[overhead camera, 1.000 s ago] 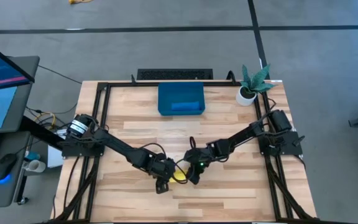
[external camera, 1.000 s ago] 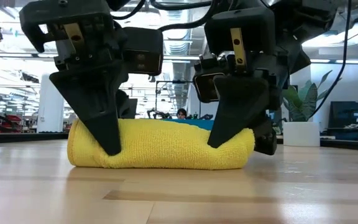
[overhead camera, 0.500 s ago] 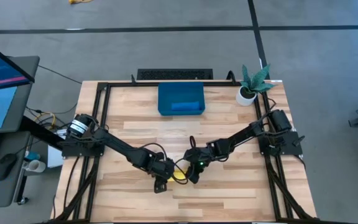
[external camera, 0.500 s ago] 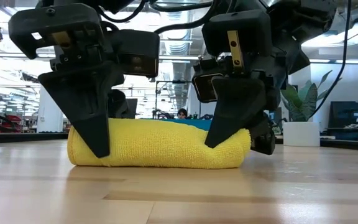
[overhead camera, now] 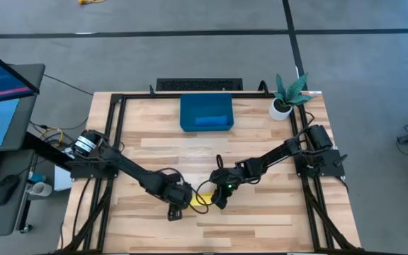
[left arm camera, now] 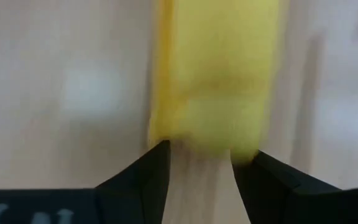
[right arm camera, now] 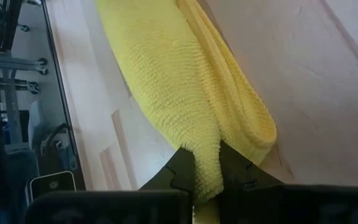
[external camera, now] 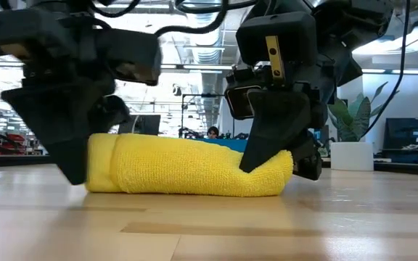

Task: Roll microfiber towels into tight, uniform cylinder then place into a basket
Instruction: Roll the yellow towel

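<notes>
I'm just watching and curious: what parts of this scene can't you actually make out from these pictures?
- Yellow towel: in the high view, the two arms cover nearly all of it.
- Blue tray: too small from above to make out the blue towel inside in detail; the yellow roll blocks the low view.
- Left gripper: motion blur smears the roll's end in the left wrist view.
- Right gripper: its jaws pinch a fold, hiding the towel's corner.

A yellow towel [external camera: 194, 167] (rolled into a loose cylinder) is laid flat at the worktop's 6 o'clock. A blue towel [overhead camera: 212, 121] is seen inside the dark-blue basket [overhead camera: 205, 105] at 12 o'clock.
</notes>
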`<state>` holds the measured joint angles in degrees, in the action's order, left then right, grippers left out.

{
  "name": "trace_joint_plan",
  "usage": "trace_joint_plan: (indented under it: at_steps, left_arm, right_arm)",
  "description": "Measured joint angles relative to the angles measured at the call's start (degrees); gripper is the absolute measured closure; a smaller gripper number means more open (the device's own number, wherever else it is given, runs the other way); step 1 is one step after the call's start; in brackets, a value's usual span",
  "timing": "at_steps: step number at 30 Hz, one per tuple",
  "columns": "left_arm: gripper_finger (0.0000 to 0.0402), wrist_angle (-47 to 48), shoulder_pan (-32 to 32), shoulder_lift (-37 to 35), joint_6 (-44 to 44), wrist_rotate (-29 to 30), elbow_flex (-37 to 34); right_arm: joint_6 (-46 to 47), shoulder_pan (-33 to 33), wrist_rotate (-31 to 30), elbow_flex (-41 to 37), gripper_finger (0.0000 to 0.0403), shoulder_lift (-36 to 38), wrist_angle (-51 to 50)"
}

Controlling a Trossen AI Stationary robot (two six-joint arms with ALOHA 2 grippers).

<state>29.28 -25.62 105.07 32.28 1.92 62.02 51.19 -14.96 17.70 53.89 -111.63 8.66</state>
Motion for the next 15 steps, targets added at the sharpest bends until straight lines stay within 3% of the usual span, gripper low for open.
trace_joint_plan:
  at_steps: [8, 15]
  left_arm:
    - [0.0244, 2.09, -2.56, -1.6, 2.48, 3.13, -0.02]
    - [0.0244, 4.24, -5.79, -6.28, 3.63, 11.21, 0.07]
  right_arm:
    - [-0.01, -0.11, 0.0, -0.02, 0.0351, 0.0, 0.06]
    - [-0.03, -0.11, 0.03, -0.02, 0.0351, 0.0, -0.01]
